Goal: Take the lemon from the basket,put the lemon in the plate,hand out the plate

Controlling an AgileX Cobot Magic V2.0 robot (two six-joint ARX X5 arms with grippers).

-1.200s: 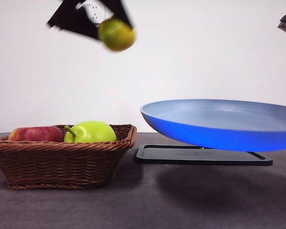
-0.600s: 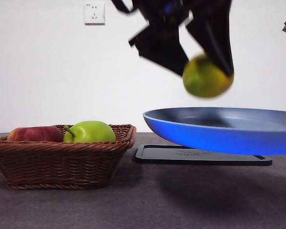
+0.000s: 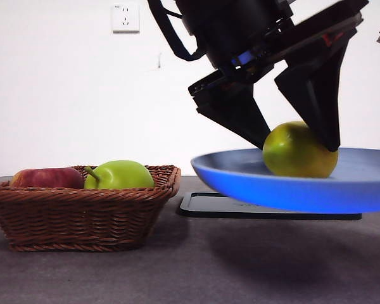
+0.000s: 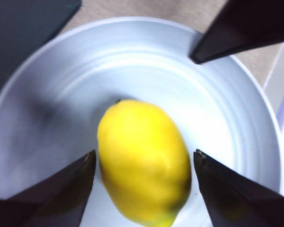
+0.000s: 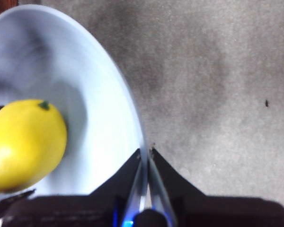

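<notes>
The yellow lemon [image 3: 299, 152] lies in the light blue plate [image 3: 240, 177], which hangs above the table. My left gripper [image 3: 299, 147] comes down from above with a black jaw on each side of the fruit. In the left wrist view the lemon [image 4: 142, 161] rests on the plate [image 4: 180, 61], and the left gripper [image 4: 144, 156] is open, with a thin gap at either jaw. My right gripper [image 5: 146, 153] is shut on the rim of the plate [image 5: 99, 118], with the lemon [image 5: 23, 142] beside it. The brown wicker basket [image 3: 82, 215] stands at the left.
A green stemmed fruit [image 3: 117, 175] and a red apple [image 3: 47, 178] sit in the basket. Under the raised plate lies a flat black tray [image 3: 202, 208], its corner also in the left wrist view [image 4: 23, 28]. A wall socket [image 3: 125, 17] is behind.
My left gripper carried the lemon from high over the basket to the right and down into the plate. Its jaws now stand slightly off the fruit. The plate has stayed up.
</notes>
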